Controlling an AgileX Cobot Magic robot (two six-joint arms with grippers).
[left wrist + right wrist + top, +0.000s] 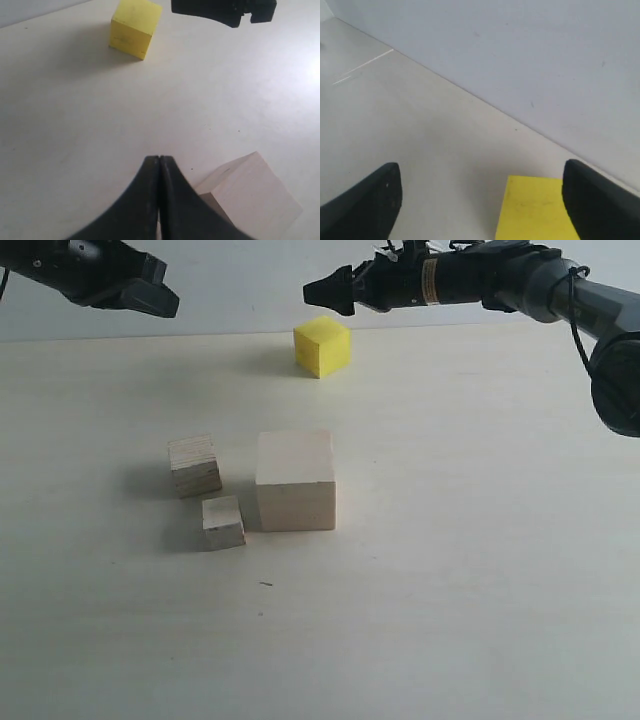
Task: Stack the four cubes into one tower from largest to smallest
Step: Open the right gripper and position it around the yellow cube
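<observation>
- Off-white matte surface (480,620): all four cubes rest on it singly, none stacked.
- Right black tool (481,170): jaws spread wide, gripping nothing. In the exterior view it hangs in the air near the far edge of the surface, beside and above the yellow cube. In the right wrist view that cube lies low between the two fingers, touching neither.
- Left black tool (159,159): fingers pressed together tip to tip, nothing between them. It is raised at the far left in the exterior view, clear of every cube.
- Large pale wood cube (295,480): near the centre of the surface, flat face to the exterior camera. Also seen in the left wrist view to the right of the closed fingers, apart from them.
- Bright yellow medium cube (322,345): far side of the surface, well apart from the other three, turned corner-on.
- Smaller layered-grain plywood cube (195,465): left of the large cube, with a clear gap.
- Smallest pale wood cube (223,522): just beside the large cube's lower left edge, narrow gap. Contact with the plywood cube cannot be told.
</observation>
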